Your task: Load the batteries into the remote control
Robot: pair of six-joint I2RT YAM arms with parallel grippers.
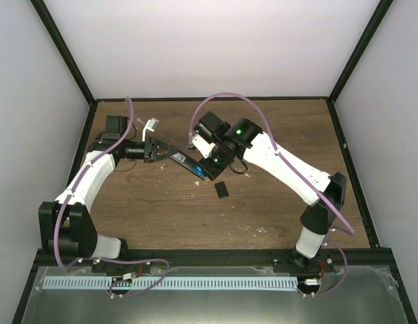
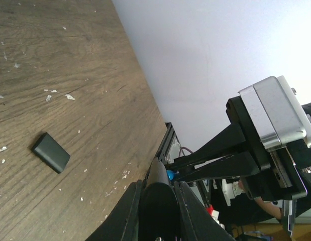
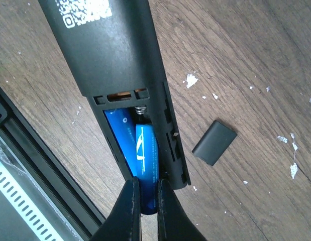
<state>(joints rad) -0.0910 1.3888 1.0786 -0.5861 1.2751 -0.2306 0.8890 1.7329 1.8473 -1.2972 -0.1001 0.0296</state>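
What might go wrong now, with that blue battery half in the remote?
The battery in the right pincer overhangs the slot's end; pressed against the spring, it may pop out. The remote control, held only at its far end by the left pincer, might tilt under the push.

Blue batteries [image 3: 145, 150], black remote control [image 3: 110, 50], black cover [image 3: 214, 142], brown wood-grain table [image 3: 245, 50]

batteries [image 3: 145, 150] – in remote control [image 3: 110, 50] slot | cover [image 3: 214, 142] – on table [image 3: 245, 60], beside remote
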